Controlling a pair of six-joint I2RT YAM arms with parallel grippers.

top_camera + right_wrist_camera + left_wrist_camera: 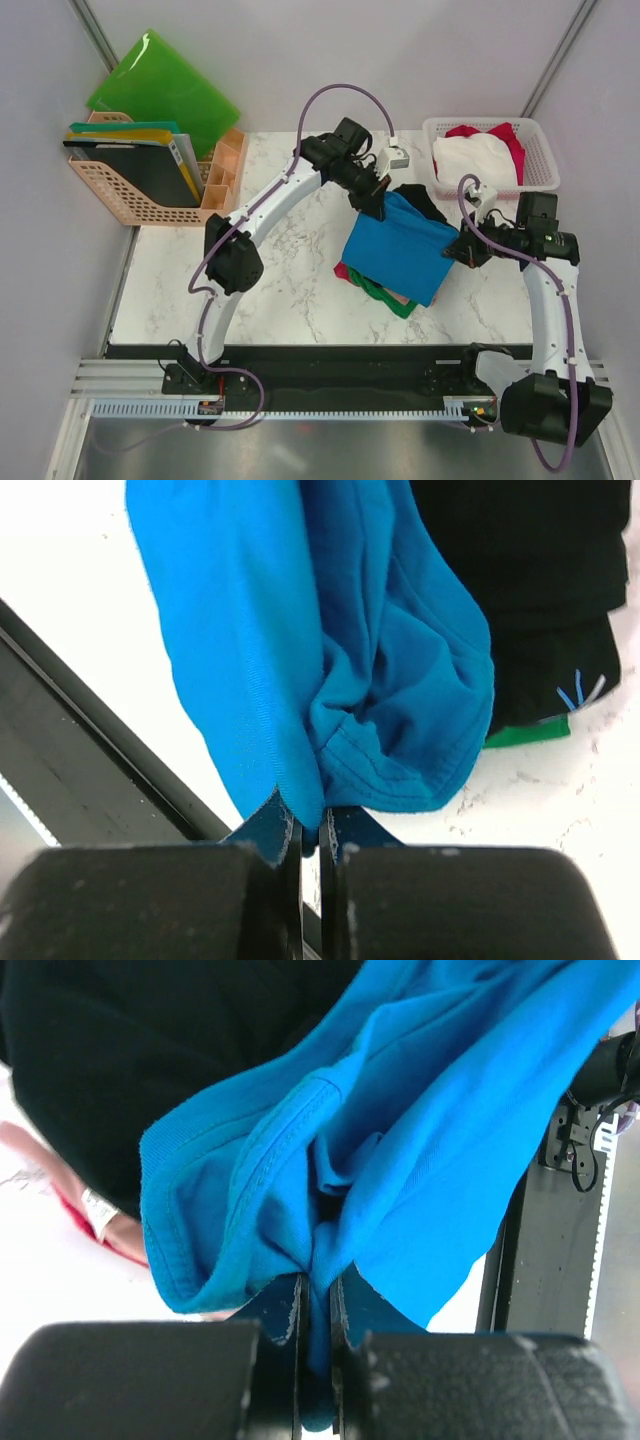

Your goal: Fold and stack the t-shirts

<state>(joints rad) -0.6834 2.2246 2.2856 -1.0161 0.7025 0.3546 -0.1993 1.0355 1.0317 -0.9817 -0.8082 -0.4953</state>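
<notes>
Plain bright blue t-shirt; black t-shirt; green t-shirt; white t-shirt and red t-shirt in white lattice basket; white tabletop veined grey; glossy green folder.

Right gripper: jaws pressed almost together, pinching a bunched, stitched edge of the blue t-shirt, which spreads out beyond the fingertips. Beyond the pincer, toward the view's right side, a black t-shirt lies on the white marbled table, with a green cloth edge showing under it.
</notes>
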